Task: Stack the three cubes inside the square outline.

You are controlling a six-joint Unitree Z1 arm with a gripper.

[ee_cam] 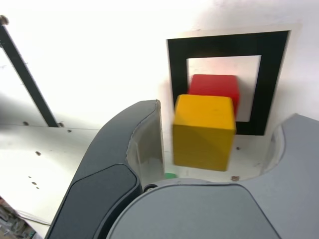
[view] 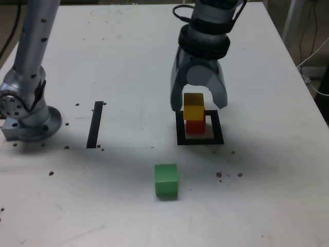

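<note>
One yellow cube [ee_cam: 203, 132] sits between the claw's [ee_cam: 219, 149] open, untouching jaws.

In the exterior view, we are seeing a red, matte, solid cube [view: 195, 127] sitting inside a flat black square outline of tape [view: 218, 127], nearer its left side than its right. We are finding a yellow, matte, solid cube [view: 194, 107] resting on top of the red cube. We are noticing a green, matte, solid cube [view: 166, 181] lying outside the outline, in front of it and to the left. Farther left, we are seeing a straight black tape strip [view: 95, 124] running level with the outline, well apart from it. All of these are lying on a white, flat tabletop [view: 118, 221].
</note>
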